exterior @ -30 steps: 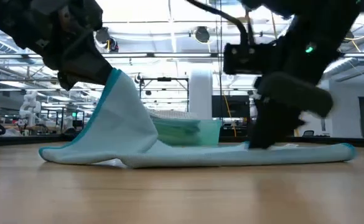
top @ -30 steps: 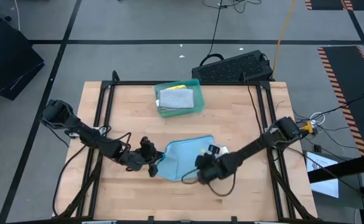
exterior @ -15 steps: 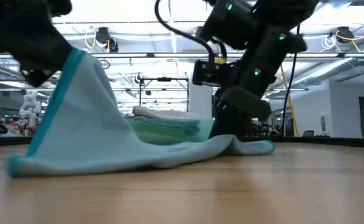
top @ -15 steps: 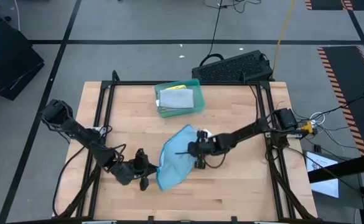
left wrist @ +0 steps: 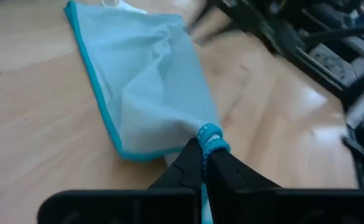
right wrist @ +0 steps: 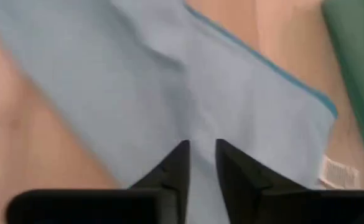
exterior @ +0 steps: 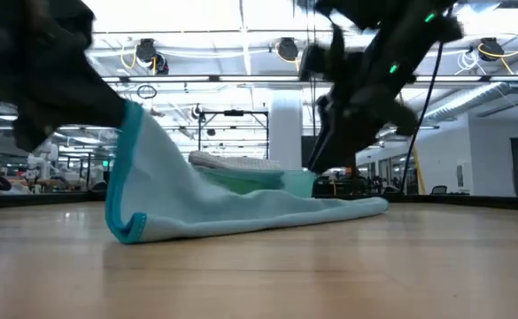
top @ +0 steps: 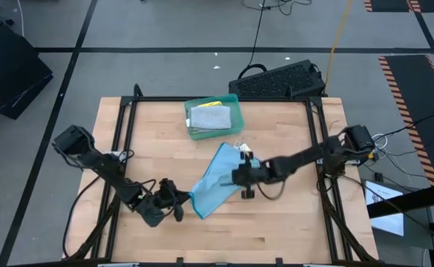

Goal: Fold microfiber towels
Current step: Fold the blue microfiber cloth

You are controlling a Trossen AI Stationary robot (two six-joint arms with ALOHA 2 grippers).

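The light blue towel [top: 215, 180] lies as a narrow doubled strip slanting across the table's middle, most of it flat on the wood [exterior: 267, 211]. My left gripper [top: 182, 206] is at its near left end, shut on a corner. My right gripper [top: 239, 178] hovers over the towel's right side with a narrow gap between its fingers [right wrist: 200, 163] and touches nothing; in the low view [exterior: 329, 146] it stands above the cloth. The other towels lie folded in the teal tray [top: 235, 122], a grey one [top: 211, 116] on top. My left gripper pinches the towel's near left corner, its teal hem bunched [left wrist: 210, 137] right at the fingertips. The fingers come in low from the table's left. That corner is raised off the wood [exterior: 133, 120], and the cloth slopes down from it to the part lying flat.
The teal tray stands at the table's far middle, just beyond the towel's far end [top: 235, 150]. A black speckled case lies on the floor past the far edge, right of the middle. Black frame rails [top: 120, 141] run along the table's left and right sides. Bare wood [top: 276, 230] lies along the near edge.
My right gripper has carried the towel's near right edge toward the far edge, folding the spread cloth over into a narrow strip, then has risen off it. My left gripper has gone toward the near edge with its corner, which stays lifted.
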